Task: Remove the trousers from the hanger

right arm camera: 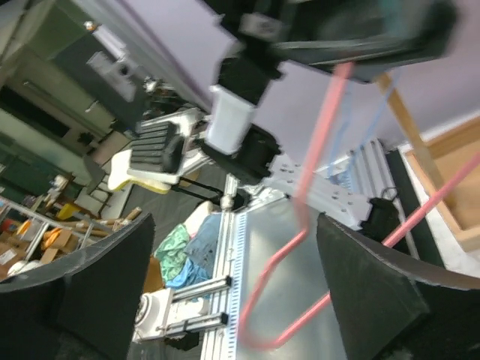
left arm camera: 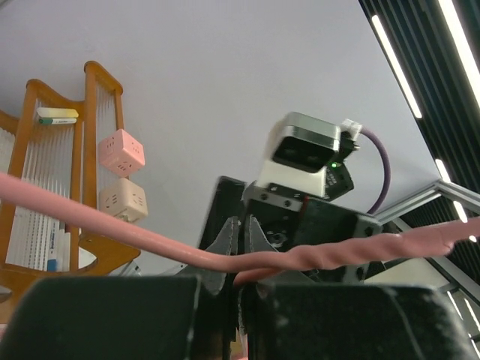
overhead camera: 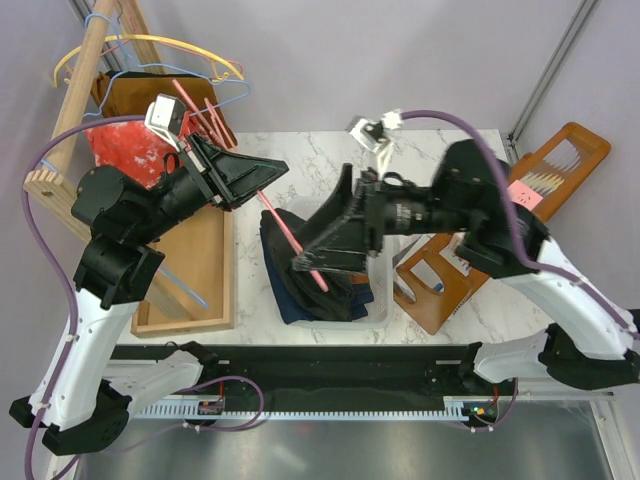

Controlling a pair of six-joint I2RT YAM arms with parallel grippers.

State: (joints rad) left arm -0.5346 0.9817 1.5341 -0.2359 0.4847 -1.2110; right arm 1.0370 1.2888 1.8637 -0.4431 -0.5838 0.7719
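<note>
The pink wire hanger (overhead camera: 290,235) runs slanted from my left gripper down toward the heap of trousers (overhead camera: 305,298). The trousers are dark blue and black and lie folded in a clear bin (overhead camera: 378,300). My left gripper (overhead camera: 268,170) is shut on the hanger's twisted neck (left arm camera: 352,251), seen close between its fingers (left arm camera: 225,244) in the left wrist view. My right gripper (overhead camera: 308,262) hovers well above the trousers, jaws wide open. In the right wrist view the bare bent end of the hanger (right arm camera: 289,255) lies between its fingers (right arm camera: 367,277), with no cloth on it.
A wooden tray (overhead camera: 200,270) lies at the left, with a red mottled cloth (overhead camera: 130,145) behind it. A wooden rack (overhead camera: 75,110) with yellow and blue hangers (overhead camera: 150,50) stands at the back left. Wooden boards (overhead camera: 430,290) and an organiser (overhead camera: 560,165) are at the right.
</note>
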